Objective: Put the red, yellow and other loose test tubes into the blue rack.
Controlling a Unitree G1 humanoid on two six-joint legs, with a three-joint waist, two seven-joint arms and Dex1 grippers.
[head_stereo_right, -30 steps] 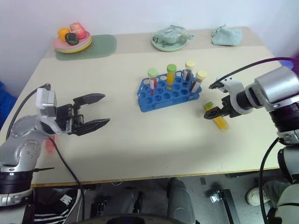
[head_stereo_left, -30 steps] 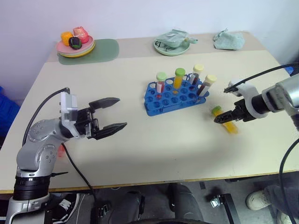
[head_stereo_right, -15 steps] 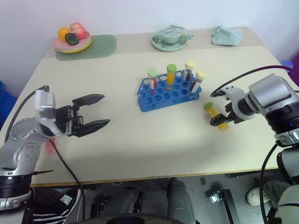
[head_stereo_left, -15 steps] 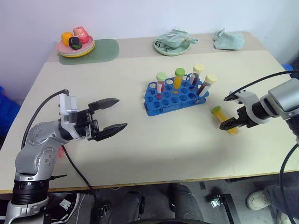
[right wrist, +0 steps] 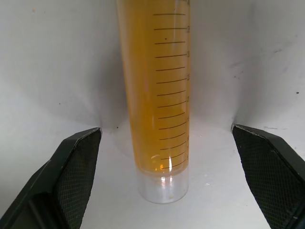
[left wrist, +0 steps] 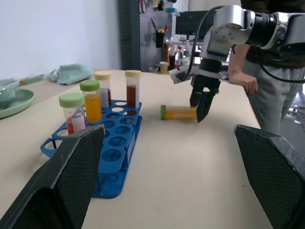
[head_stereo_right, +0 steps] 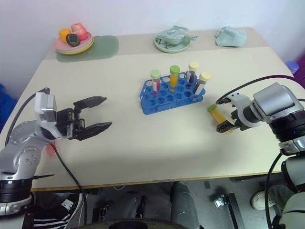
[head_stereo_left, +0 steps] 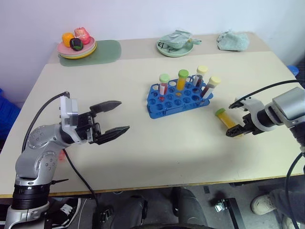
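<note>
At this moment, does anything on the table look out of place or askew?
One yellow tube lies flat on the table right of the blue rack, while four tubes stand in it. The right gripper, jaws open, straddles its bottom end. Nothing spilled.

The right tool (head_stereo_left: pixel 237 130) straddles the yellow-filled clear plastic test tube (head_stereo_left: pixel 227 120) lying on the beige surface (head_stereo_left: pixel 143 143). Left of that tool stands the bright blue plastic rack (head_stereo_left: pixel 177 98), four capped tubes (head_stereo_left: pixel 183 79) upright in it. The left tool (head_stereo_left: pixel 116 116) hangs well left of the rack.

Table (head_stereo_left: pixel 143 157) – rack (head_stereo_left: pixel 177 98), loose tube (head_stereo_left: pixel 226 120)
</note>
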